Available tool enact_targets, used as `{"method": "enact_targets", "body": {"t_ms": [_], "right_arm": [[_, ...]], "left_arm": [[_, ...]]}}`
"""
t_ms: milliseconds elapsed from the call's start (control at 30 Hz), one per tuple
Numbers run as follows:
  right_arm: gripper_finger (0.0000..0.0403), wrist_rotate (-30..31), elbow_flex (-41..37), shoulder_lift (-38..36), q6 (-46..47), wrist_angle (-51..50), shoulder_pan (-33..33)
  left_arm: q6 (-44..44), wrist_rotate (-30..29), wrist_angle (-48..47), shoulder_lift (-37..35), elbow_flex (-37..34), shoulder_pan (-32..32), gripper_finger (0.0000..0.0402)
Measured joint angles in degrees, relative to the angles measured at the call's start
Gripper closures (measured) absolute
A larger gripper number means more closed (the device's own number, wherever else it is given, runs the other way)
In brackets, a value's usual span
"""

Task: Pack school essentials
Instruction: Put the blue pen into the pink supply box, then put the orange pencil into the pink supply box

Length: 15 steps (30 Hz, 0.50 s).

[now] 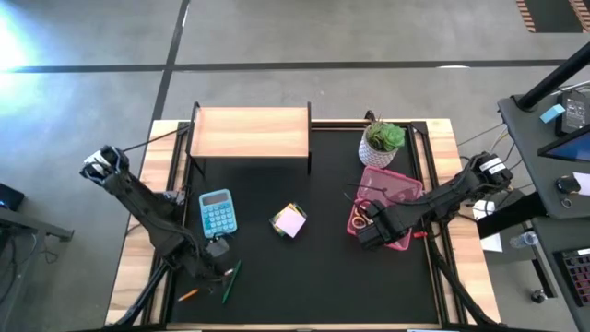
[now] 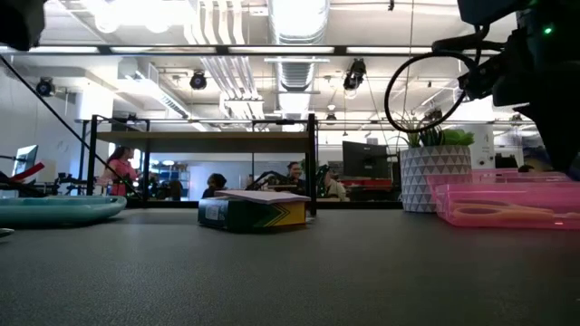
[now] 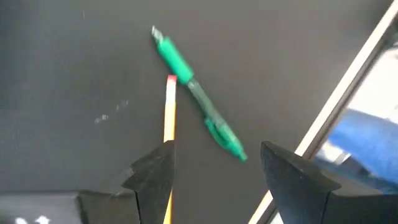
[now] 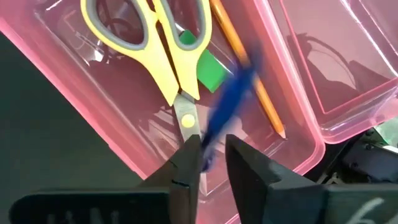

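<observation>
Jaws of the right gripper (image 4: pixel 210 162) stand narrowly apart over the pink plastic box (image 4: pixel 93 118), with a blurred blue pen (image 4: pixel 229 109) between the fingertips; whether they pinch it cannot be told. Just beyond those jaws, inside the box, lie yellow-handled scissors (image 4: pixel 163 43), a green eraser (image 4: pixel 205 65) and an orange pencil (image 4: pixel 249 74). Left gripper (image 3: pixel 214 177) hangs wide open and empty above the black mat (image 3: pixel 74 62), a green pen (image 3: pixel 196 93) and another orange pencil (image 3: pixel 169 109) lying just ahead of its jaws.

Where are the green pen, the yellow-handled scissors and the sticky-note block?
green pen (image 3: pixel 198 98): left wrist view, middle of its barrel.
yellow-handled scissors (image 4: pixel 163 59): right wrist view, on a yellow handle shank.
sticky-note block (image 1: pixel 289 221): high view, its pink top sheet.
</observation>
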Motion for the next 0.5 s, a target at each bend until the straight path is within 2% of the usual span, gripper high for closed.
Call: {"method": "enact_targets", "body": {"t_ms": [233,500], "right_arm": [[0.0285,0.0,-0.1,0.0,0.3,0.0,0.0],[0.0248,0.0,3.0,0.0,0.6,-0.3,0.0]], "left_arm": [[0.0,6.7,0.0,4.4,0.0,-1.5,0.0182],[0.0,7.2,0.1,5.0,1.4,-3.1,0.0182]]}}
